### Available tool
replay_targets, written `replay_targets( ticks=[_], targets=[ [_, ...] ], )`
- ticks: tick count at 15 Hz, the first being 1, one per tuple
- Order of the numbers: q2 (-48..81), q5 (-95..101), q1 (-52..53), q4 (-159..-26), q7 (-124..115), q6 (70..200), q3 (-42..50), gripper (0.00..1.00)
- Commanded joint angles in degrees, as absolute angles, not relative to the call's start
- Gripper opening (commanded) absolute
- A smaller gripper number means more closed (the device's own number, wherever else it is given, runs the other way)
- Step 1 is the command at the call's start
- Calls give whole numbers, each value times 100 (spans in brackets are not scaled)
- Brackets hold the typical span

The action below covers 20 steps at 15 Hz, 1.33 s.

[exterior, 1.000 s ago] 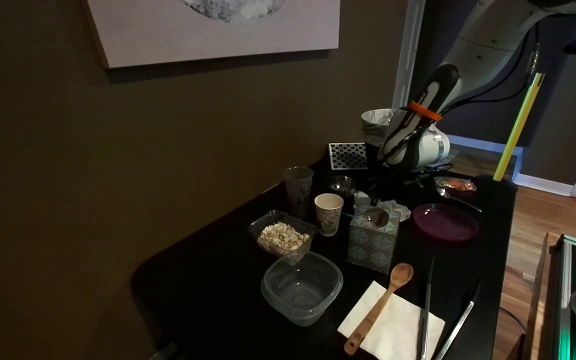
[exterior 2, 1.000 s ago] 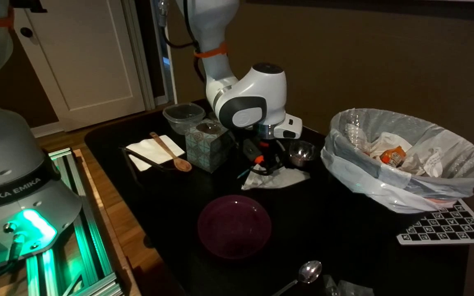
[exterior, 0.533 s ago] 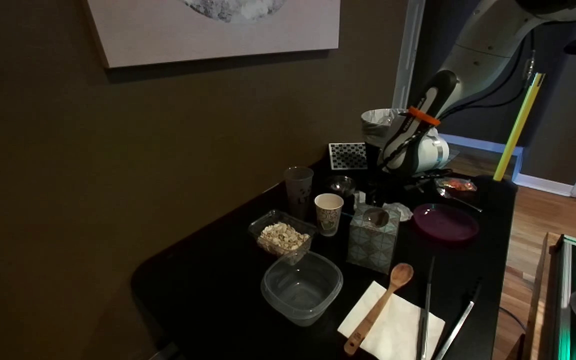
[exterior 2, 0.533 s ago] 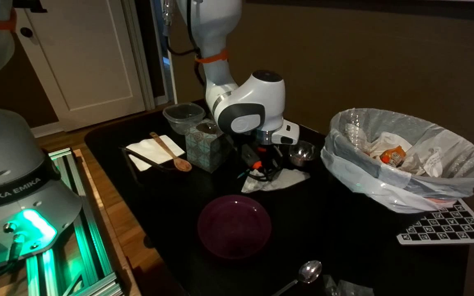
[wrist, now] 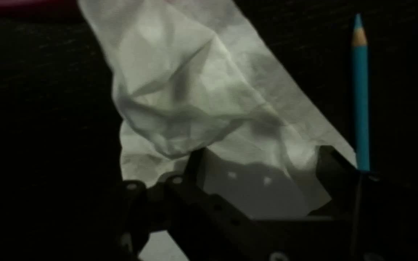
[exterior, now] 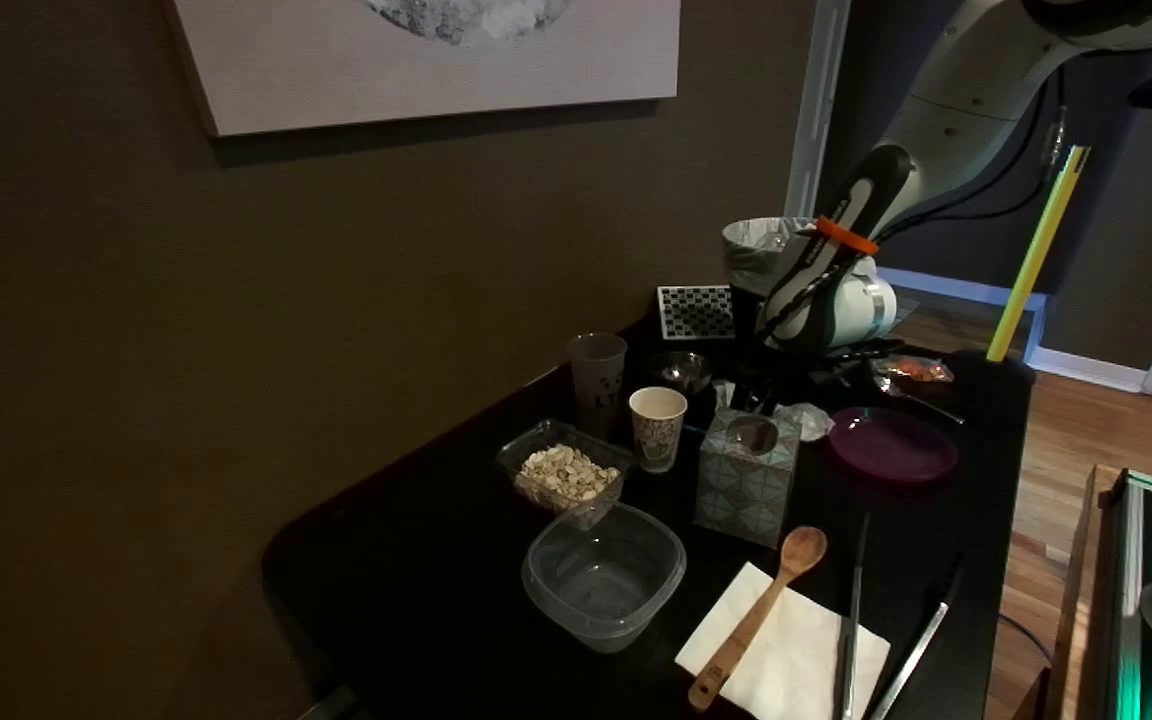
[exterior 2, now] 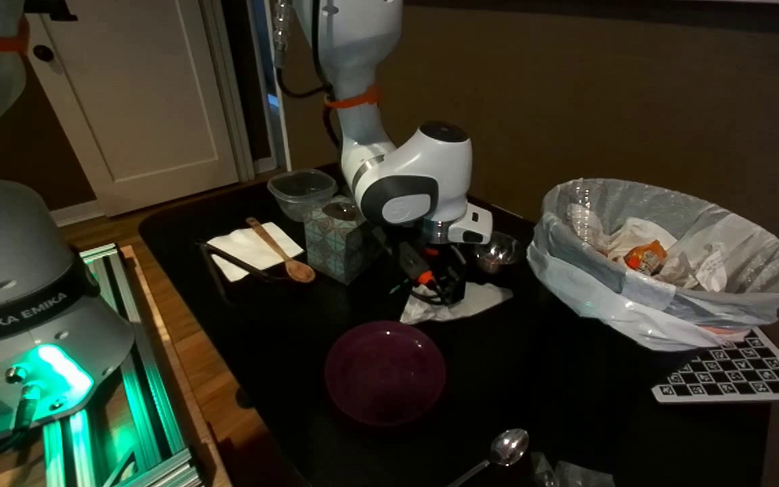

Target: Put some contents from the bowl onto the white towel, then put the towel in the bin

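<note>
The crumpled white towel (wrist: 180, 72) lies on the dark table, one fold overlapping the rest. In the wrist view my gripper (wrist: 260, 159) is over its near part, jaws spread wide, with towel beneath the gap and nothing pinched. Whether the fingertips touch the cloth I cannot tell. An exterior view has the gripper (exterior 2: 440, 287) low above the towel (exterior 2: 481, 301). The bowl (exterior: 526, 438), a clear squarish dish of pale flakes, stands by the wall beside the cups. Lined with a pale bag and partly filled with rubbish, the bin (exterior 2: 592, 291) is at the wall.
A tissue box (exterior: 748, 480) stands close beside the gripper. Around it are a paper cup (exterior: 658, 430), a plastic cup (exterior: 597, 390), a small round dish (exterior 2: 496, 256) and a maroon plate (exterior 2: 385, 372). A blue pencil (wrist: 361, 101) lies along the towel's edge.
The arm has lowered slightly and the gripper has come down closer to the table. The towel has shifted a little toward the maroon plate.
</note>
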State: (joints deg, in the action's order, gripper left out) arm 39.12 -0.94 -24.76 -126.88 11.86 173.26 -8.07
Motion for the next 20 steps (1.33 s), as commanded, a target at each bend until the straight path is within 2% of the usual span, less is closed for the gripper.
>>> replay_targets(
  ticks=[1, 7, 13, 20],
  targets=[
    [4071, -127, -2581, -12511, 1378, 17045, -870, 47],
    [4059, -161, -2578, -12445, 1448, 16896, -858, 2],
    [3722, -127, -2473, -12518, 1434, 16701, -785, 2],
    [2810, -188, -2170, -12568, 1432, 15850, -537, 2]
  ],
)
